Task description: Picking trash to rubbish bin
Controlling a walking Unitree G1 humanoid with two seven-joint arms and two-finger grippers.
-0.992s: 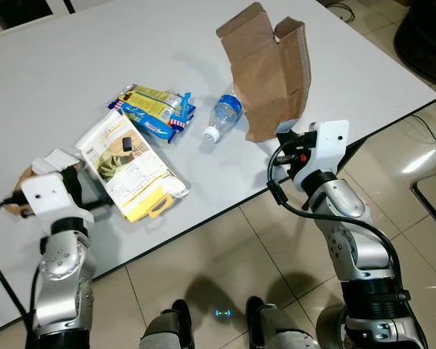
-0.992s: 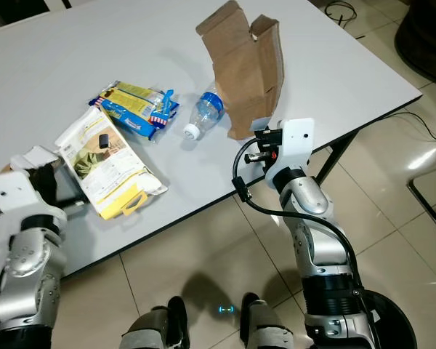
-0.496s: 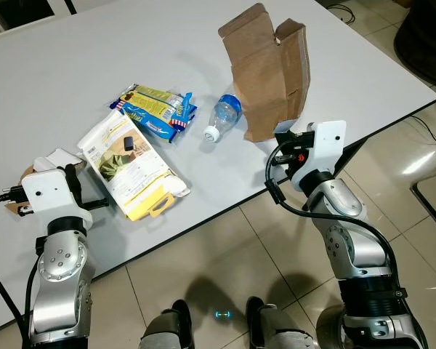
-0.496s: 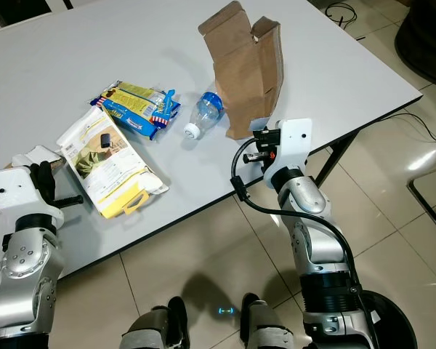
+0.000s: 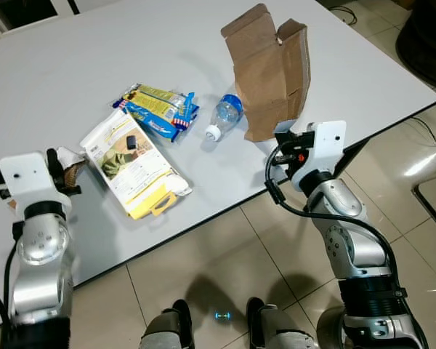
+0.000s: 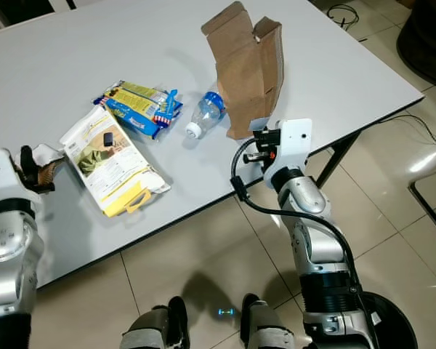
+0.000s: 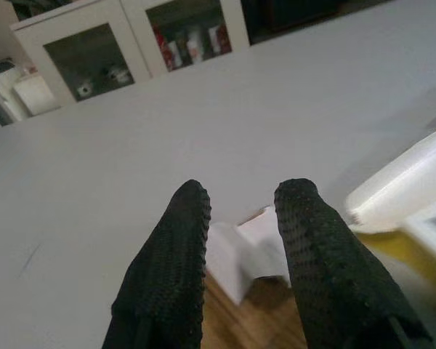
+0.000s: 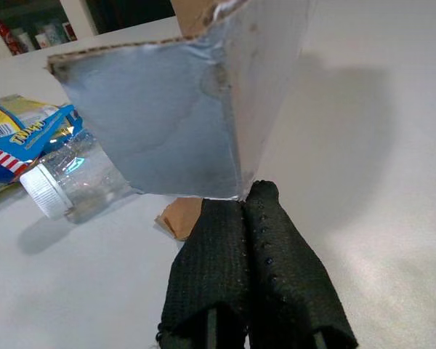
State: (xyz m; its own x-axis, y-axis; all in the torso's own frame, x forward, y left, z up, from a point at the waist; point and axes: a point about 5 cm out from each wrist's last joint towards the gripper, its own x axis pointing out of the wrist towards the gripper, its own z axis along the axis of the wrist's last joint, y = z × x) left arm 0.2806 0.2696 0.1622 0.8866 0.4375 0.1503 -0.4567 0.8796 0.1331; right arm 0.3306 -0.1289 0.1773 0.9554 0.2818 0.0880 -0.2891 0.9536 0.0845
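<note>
Left wrist view shows the left gripper (image 7: 240, 218) with its two black fingers narrowly parted over a small crumpled white and brown scrap (image 7: 251, 251) on the surface (image 5: 73, 65), holding nothing yet. To take it cleanly, the fingers should straddle the scrap, drop until they touch the surface, then close. The right gripper (image 8: 241, 218) has its fingers pressed together, holding the edge of the brown cardboard box (image 5: 270, 73).

Taking that box as landmark: one plastic bottle (image 5: 223, 118) lies just beside it, one blue and yellow snack wrapper (image 5: 158, 110) beyond the bottle, one white and yellow packet (image 5: 134, 163) farther out, and the scrap farthest away.
</note>
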